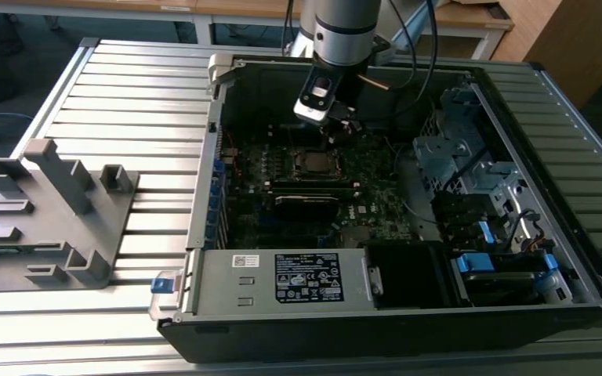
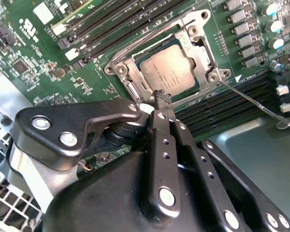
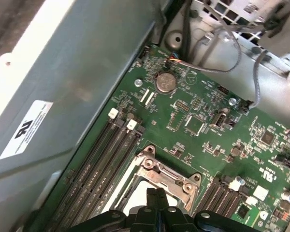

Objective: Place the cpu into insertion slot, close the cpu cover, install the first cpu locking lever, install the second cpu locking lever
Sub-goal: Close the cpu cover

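Both fingers of the gripper (image 2: pixel 162 98) press together, gripping nothing, tips just beside the cover (image 2: pixel 206 54). It lies over the chip (image 2: pixel 170 72) in its socket (image 2: pixel 127 83); one thin lever (image 2: pixel 253 101) juts out loose. Hooking it likely needs a low, steady sweep, without scraping the board (image 2: pixel 38 63).

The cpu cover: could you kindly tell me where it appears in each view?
Exterior view: cpu cover on the motherboard inside the case, beneath the tool.
Second wrist view: cpu cover framing the cpu, just beyond the tool's tip.
First wrist view: cpu cover partly hidden behind the tool's tip.
Shared landmark: the long memory slots flanking it.
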